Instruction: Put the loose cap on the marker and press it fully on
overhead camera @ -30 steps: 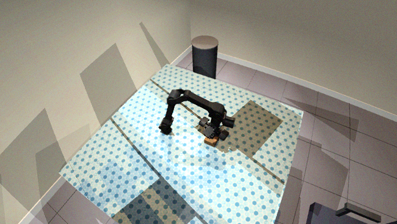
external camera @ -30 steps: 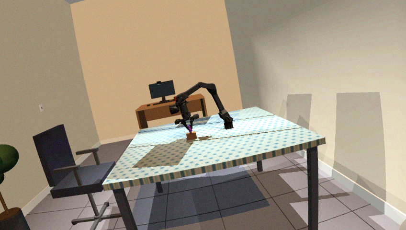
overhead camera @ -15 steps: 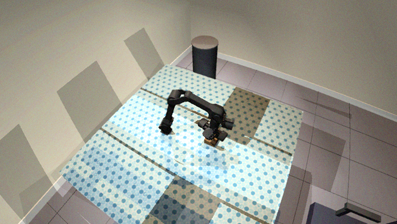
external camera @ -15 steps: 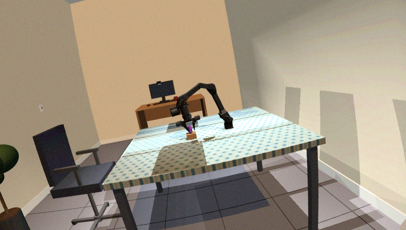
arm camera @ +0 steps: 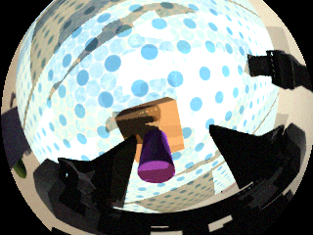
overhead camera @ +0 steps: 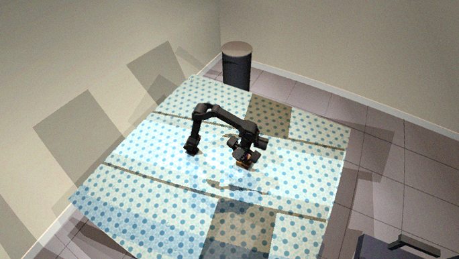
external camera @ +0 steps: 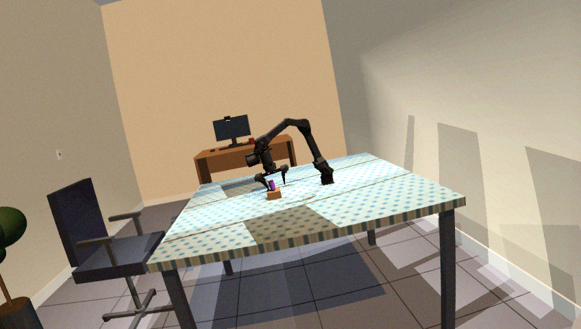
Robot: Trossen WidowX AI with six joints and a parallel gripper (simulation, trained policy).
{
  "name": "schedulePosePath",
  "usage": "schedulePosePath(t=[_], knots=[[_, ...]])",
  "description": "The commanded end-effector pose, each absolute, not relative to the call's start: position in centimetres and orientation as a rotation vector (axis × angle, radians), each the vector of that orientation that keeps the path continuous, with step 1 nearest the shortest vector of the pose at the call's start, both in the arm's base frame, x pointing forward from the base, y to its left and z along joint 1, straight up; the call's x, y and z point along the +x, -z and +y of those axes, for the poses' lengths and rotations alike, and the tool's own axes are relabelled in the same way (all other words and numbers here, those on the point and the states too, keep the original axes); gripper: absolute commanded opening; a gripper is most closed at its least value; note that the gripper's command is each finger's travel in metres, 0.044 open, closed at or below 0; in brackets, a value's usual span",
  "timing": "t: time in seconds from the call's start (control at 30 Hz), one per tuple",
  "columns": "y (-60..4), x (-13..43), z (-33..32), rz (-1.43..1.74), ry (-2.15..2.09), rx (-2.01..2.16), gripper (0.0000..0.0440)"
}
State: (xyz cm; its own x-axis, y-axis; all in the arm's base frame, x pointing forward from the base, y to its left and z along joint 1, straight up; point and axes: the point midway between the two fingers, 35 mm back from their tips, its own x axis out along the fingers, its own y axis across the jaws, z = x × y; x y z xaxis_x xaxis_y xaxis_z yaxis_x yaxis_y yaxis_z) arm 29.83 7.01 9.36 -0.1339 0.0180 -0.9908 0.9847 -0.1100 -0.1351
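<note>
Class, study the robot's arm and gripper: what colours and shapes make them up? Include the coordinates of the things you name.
The arm (overhead camera: 229,118) (external camera: 307,136) is black, with slim links and chunky rounded joints. The gripper (overhead camera: 246,159) (external camera: 275,182) (arm camera: 173,133) is black too, with two wedge-shaped fingers narrowing to points.
</note>
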Motion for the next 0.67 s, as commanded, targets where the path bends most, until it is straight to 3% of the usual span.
schedulePosePath(t=[0.0,0.63], knots=[[-10.7,30.2,7.0,1.232,1.342,1.265,0.044],[-15.5,30.8,6.6,1.164,1.236,1.337,0.0431]])
